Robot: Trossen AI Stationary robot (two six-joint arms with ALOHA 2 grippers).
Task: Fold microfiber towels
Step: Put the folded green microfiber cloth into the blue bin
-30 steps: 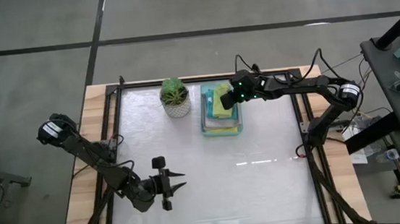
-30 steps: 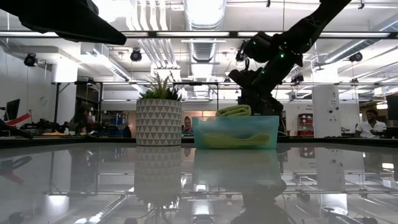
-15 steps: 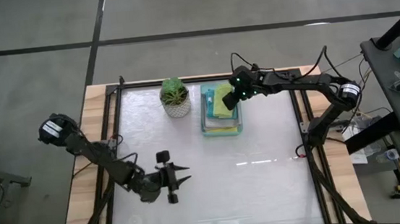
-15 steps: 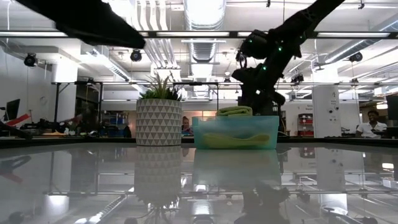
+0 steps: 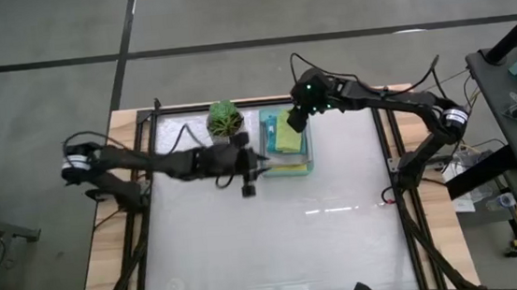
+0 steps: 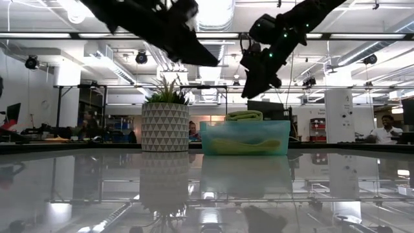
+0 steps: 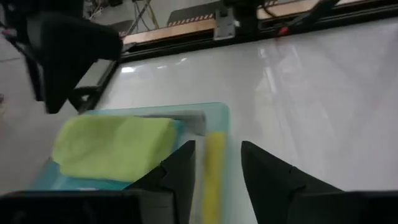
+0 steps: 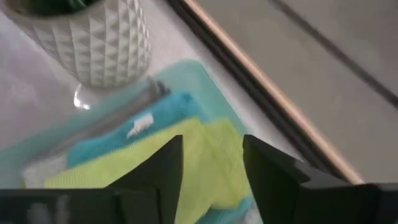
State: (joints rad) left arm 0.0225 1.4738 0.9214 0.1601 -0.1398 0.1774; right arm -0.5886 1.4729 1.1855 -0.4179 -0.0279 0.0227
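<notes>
Now our left gripper [image 5: 258,163] has swung across to the tray [image 5: 287,168] — fingers apart, empty — while our right gripper [image 5: 292,123], also parted, lifts off the lime green towel [image 5: 289,134] stacked there.

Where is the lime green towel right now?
The lime green towel lies on top of the pile in the tray at the table's far side, just right of the plant in the high view, below the right gripper.

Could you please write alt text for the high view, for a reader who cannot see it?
Both arms reach over a mint-green tray of stacked towels, lime green towel uppermost, at the table's far edge. The left gripper is beside it, the right gripper above, a potted plant alongside.
</notes>
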